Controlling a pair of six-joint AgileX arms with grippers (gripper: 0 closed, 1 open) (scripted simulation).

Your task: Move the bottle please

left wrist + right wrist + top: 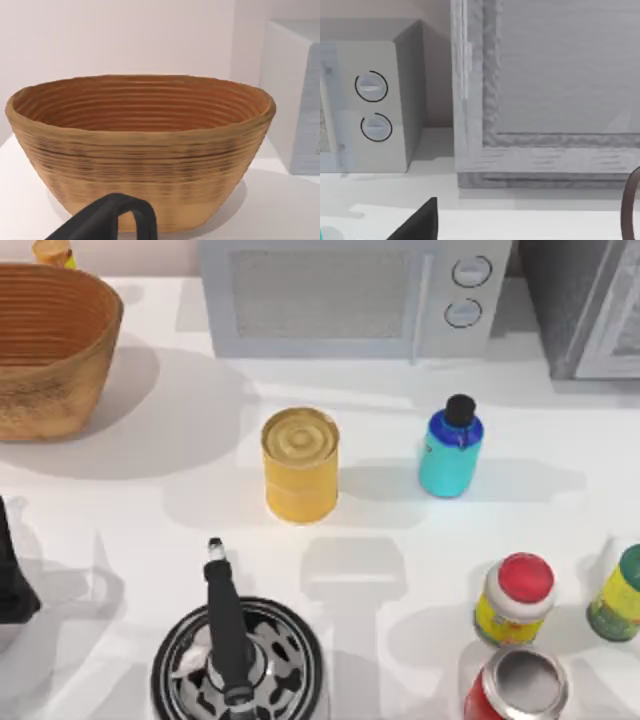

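At table's left edge, left pincer [10,590], bottle [450,452] untouched

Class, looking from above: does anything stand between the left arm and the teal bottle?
Yes. The yellow can stands roughly between the left arm at the table's left edge and the bottle, a clear gap apart from it.

Left arm [12,580]: matte black. Left claw [107,220]: black, curved, smooth.
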